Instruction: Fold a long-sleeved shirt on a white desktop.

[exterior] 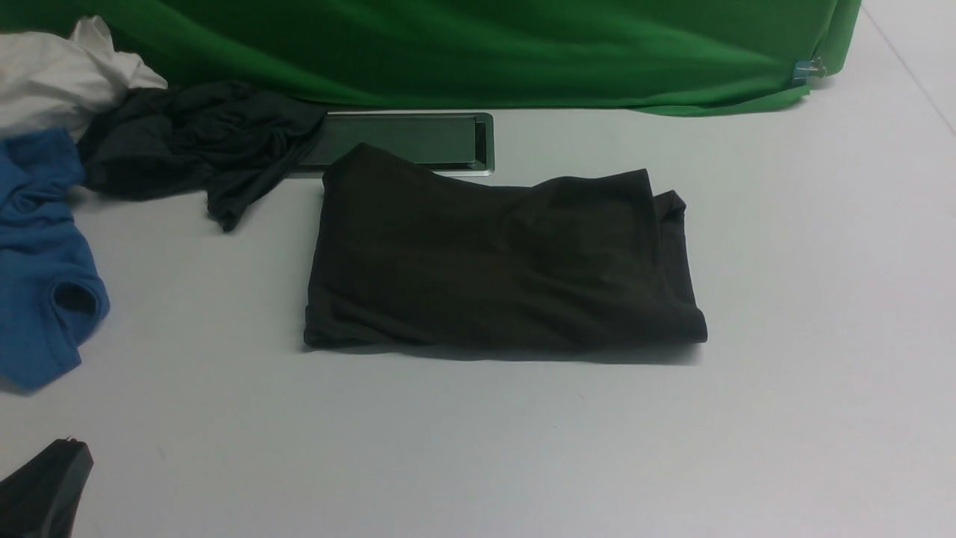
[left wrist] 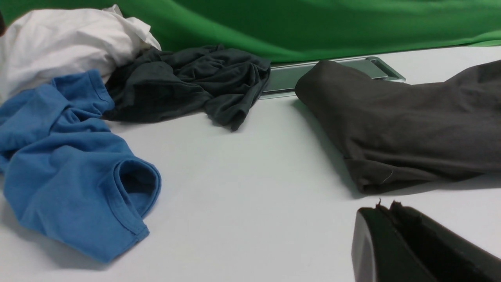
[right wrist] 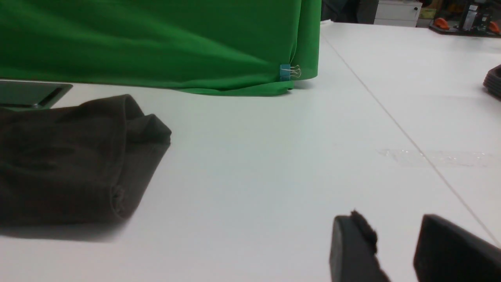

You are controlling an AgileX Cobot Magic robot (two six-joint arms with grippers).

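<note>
Black and blunt, the left gripper (exterior: 46, 486) is seen at the lower left corner of the front view, well above the white desktop (exterior: 478, 433); its fingers (left wrist: 387, 239) are pressed together with nothing between them, as the left wrist view shows at its lower right. The right gripper (right wrist: 395, 246) is not seen in the front view at all; only the right wrist view shows it, at the lower right of that frame, its two dark fingers (right wrist: 352, 250) standing apart over bare tabletop, holding nothing and well clear of the cloth.

At the centre of the front view the long-sleeved shirt (exterior: 500, 261) is laid flat on the desktop as a folded, roughly rectangular bundle, its upper left corner overlapping the grey metal cable slot (exterior: 418, 142). A small tucked fold at its right edge is shown more plainly in the right wrist view, at the left of that frame.

Toward the left of the front view a crumpled charcoal-grey garment (exterior: 194, 142), a blue garment (exterior: 41, 261) and a white cloth (exterior: 67, 75) are heaped together, apart from the shirt. The blue garment's open sleeve cuff is shown closer in the left wrist view.

Behind everything the green cloth backdrop (exterior: 485, 52) is hung; a blue binder clip (right wrist: 285, 72) is fixed at its corner.
</note>
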